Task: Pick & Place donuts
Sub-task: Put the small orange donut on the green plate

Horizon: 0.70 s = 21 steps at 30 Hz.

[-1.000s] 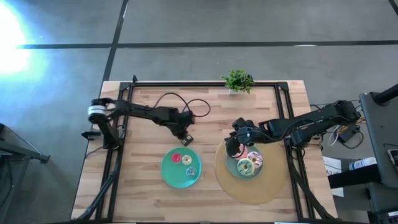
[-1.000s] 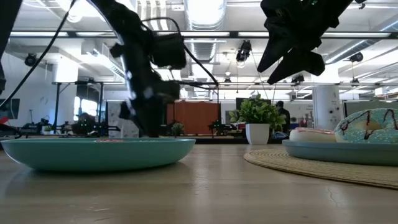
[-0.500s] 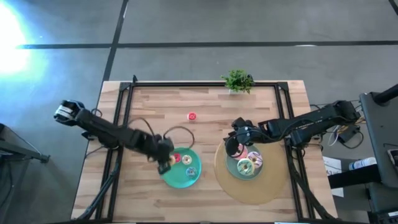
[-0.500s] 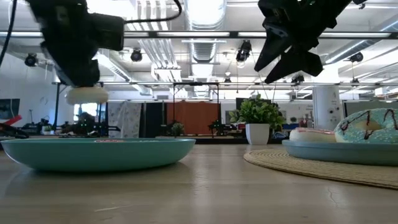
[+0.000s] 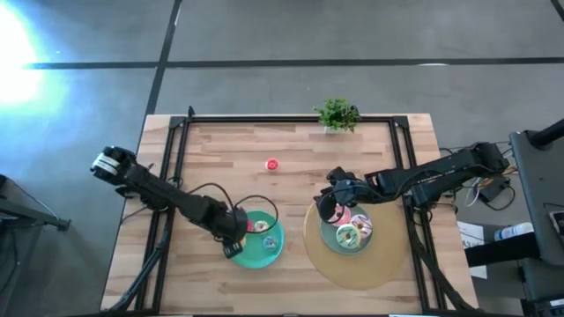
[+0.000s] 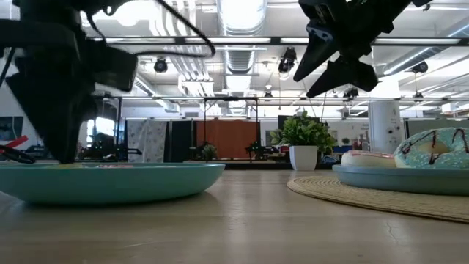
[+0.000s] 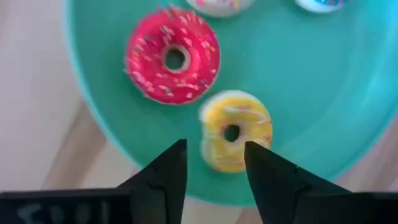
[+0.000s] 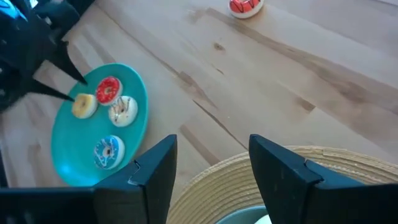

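Note:
My left gripper [image 5: 233,249] [image 7: 214,152] is open, low over the near-left edge of the left teal plate [image 5: 264,256]. A yellow donut [image 7: 214,124] [image 8: 84,104] lies flat on that plate at its fingertips, beside a red [image 7: 149,62], a white [image 8: 123,111] and a blue donut [image 8: 107,151]. Another red donut [image 5: 271,164] lies on the bare table farther back. My right gripper [image 5: 333,204] [image 8: 208,180] is open and empty above the right teal plate [image 6: 388,180], which holds larger frosted donuts [image 5: 347,235]. My left gripper comes at the yellow donut from above, pointing down. One fingertip [image 7: 252,155] shows against the donut's near rim [image 7: 242,163]. I cannot tell whether it touches. The donut lies flat on the plate.
The right plate stands on a round woven mat [image 5: 370,269]. A small potted plant [image 5: 337,114] stands at the table's far edge. The left arm's cable [image 5: 256,206] loops over the table behind the left plate. A black frame runs along the table's far and side edges.
My left gripper has gone from the table's middle toward the near edge, and the far red donut now shows where the arm was. Half a second ago it held a pale donut above the left plate's left side. It has since gone down, and the donut lies on the plate.

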{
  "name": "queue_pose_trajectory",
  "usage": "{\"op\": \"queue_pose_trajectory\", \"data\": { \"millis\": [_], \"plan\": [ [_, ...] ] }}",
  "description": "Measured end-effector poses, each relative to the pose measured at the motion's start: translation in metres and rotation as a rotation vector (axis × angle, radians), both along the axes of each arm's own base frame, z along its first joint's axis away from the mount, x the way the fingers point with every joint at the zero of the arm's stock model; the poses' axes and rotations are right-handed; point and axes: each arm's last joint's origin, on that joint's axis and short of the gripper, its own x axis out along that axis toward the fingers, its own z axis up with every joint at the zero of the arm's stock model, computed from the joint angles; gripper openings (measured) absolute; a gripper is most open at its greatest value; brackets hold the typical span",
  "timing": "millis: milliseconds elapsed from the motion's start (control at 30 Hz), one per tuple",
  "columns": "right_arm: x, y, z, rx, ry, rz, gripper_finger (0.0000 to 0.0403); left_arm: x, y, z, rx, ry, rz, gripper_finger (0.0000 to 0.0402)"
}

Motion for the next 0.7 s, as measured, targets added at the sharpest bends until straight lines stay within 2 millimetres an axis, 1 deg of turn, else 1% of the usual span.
{"op": "queue_pose_trajectory", "data": {
  "millis": [67,167,233,300,367,400,500,567,633,700],
  "plan": [
    [0.0,0.001,0.0,0.001,-0.001,0.003,0.0192,-0.003,0.003,0.013,0.034,-0.024,0.011,0.0136],
    [0.0,0.0,0.0,0.001,0.003,0.004,0.0192,-0.008,0.012,0.04,0.104,-0.113,0.058,0.0137],
    [0.0,0.0,0.0,0.0,0.001,0.005,0.0192,-0.011,0.024,0.053,0.17,-0.175,0.124,0.0137],
    [0.0,0.0,0.0,-0.005,0.004,0.01,0.0192,-0.01,0.043,0.062,0.23,-0.228,0.224,0.0138],
    [0.0,0.0,0.0,-0.005,0.004,0.01,0.0192,-0.005,0.074,0.062,0.262,-0.236,0.32,0.0138],
    [0.0,0.0,0.0,-0.009,0.005,0.014,0.0192,-0.001,0.093,0.058,0.254,-0.235,0.366,0.0138],
    [0.0,0.0,0.0,-0.02,0.009,0.024,0.0192,0.013,0.156,0.046,0.123,-0.276,0.463,0.0138],
    [0.0,0.0,0.0,-0.024,0.011,0.029,0.0192,0.016,0.192,0.038,0.042,-0.306,0.521,0.0138],
    [-0.001,0.0,0.0,-0.026,0.016,0.03,0.0192,0.016,0.219,0.031,0.007,-0.3,0.58,0.0138],
    [-0.001,0.0,-0.001,-0.027,0.017,0.031,0.0192,0.018,0.237,0.025,-0.014,-0.284,0.6,0.0138]
  ]
}}
